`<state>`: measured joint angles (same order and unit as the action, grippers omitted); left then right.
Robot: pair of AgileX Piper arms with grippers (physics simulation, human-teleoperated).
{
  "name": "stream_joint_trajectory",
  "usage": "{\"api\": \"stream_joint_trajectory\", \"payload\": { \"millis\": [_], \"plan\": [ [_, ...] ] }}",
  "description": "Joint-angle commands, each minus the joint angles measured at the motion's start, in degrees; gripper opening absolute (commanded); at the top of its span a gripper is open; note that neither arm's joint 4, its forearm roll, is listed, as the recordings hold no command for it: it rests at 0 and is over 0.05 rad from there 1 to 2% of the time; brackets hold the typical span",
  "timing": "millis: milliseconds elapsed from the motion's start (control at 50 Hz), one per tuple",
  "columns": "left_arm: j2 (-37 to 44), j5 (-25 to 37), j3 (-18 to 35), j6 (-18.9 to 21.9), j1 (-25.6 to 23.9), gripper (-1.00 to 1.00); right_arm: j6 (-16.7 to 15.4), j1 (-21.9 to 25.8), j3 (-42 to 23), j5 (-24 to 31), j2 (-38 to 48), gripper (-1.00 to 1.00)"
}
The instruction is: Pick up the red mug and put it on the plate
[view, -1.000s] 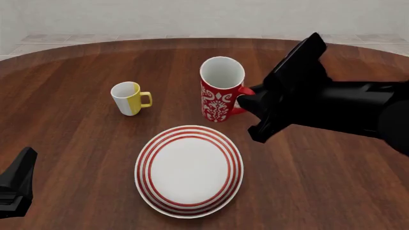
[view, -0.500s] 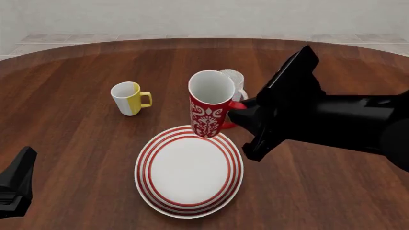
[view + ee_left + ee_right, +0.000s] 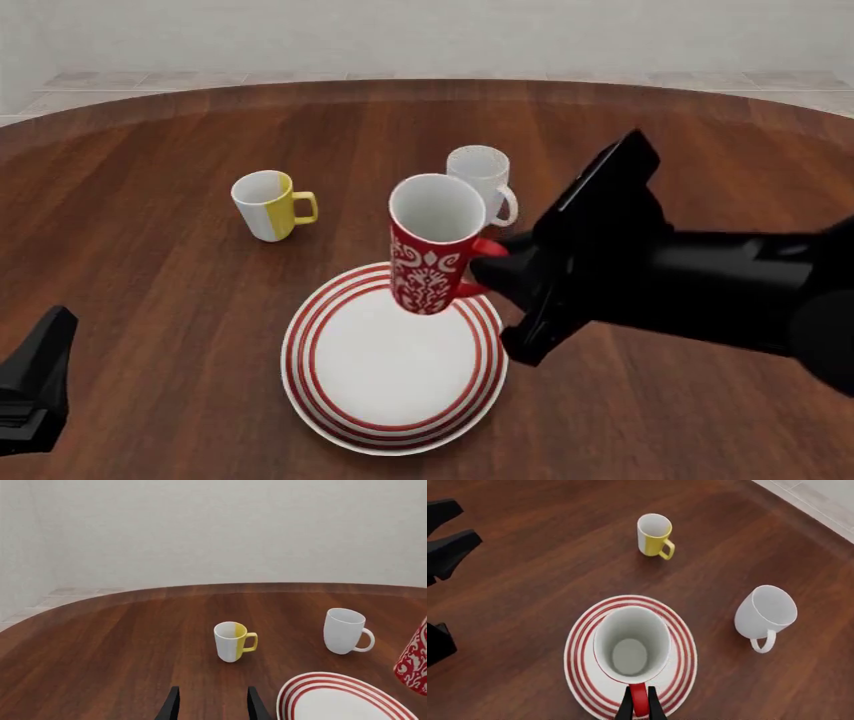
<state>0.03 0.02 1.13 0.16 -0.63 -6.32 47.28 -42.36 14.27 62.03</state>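
Note:
The red mug (image 3: 431, 250) with its white pattern hangs upright above the far part of the plate (image 3: 334, 400), held by its red handle in my right gripper (image 3: 483, 268), which is shut on it. In the right wrist view I look down into the red mug (image 3: 630, 647), and my right gripper (image 3: 638, 706) pinches the handle, with the plate (image 3: 579, 645) ringed in red beneath. My left gripper (image 3: 34, 385) rests low at the near left, far from the plate. In the left wrist view the left gripper (image 3: 212, 707) stands open over bare wood, the plate (image 3: 313, 687) beside it.
A yellow-and-white mug (image 3: 270, 205) stands to the left of the plate. A plain white mug (image 3: 482, 180) stands just behind the red mug. The round wooden table (image 3: 160, 300) ends at a curved far edge before a pale wall.
My right gripper has carried the red mug toward me and leftward, from beside the plate to above its far part. The plain white mug behind it has come into sight. The left arm stayed still.

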Motion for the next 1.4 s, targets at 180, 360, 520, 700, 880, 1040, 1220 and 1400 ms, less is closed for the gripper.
{"api": "stream_joint_trajectory", "payload": {
  "millis": [180, 360, 520, 700, 880, 1040, 1220, 1400],
  "plan": [
    [0.0, 0.4, 0.5, 0.1, 0.0, 1.00, 3.0, 0.0, 1.8, -2.1, 0.9, -1.00],
    [0.0, 0.4, 0.6, -0.1, 0.1, 1.00, 3.5, 0.3, 2.4, -3.1, 2.2, -1.00],
    [0.0, 0.2, 0.2, -0.2, 0.2, 1.00, 4.2, 0.3, 2.9, -4.1, 3.3, -1.00],
    [0.0, 0.9, 1.1, -0.1, 0.2, 1.00, 5.3, 1.3, 3.8, -5.4, 4.7, -1.00],
    [0.0, 0.2, 0.4, -0.1, 0.1, 1.00, 6.0, 1.4, 4.6, -6.0, 5.2, -1.00],
    [0.0, -0.4, -0.2, 0.0, 0.1, 1.00, 6.3, 1.5, 5.1, -6.8, 6.0, -1.00],
    [0.0, 0.3, 0.4, -0.1, 0.1, 1.00, 6.9, 1.7, 5.5, -8.1, 7.5, -1.00],
    [0.0, -0.3, -0.3, -0.2, 0.1, 1.00, 7.3, 1.8, 5.4, -8.8, 8.7, -1.00]
  ]
}}
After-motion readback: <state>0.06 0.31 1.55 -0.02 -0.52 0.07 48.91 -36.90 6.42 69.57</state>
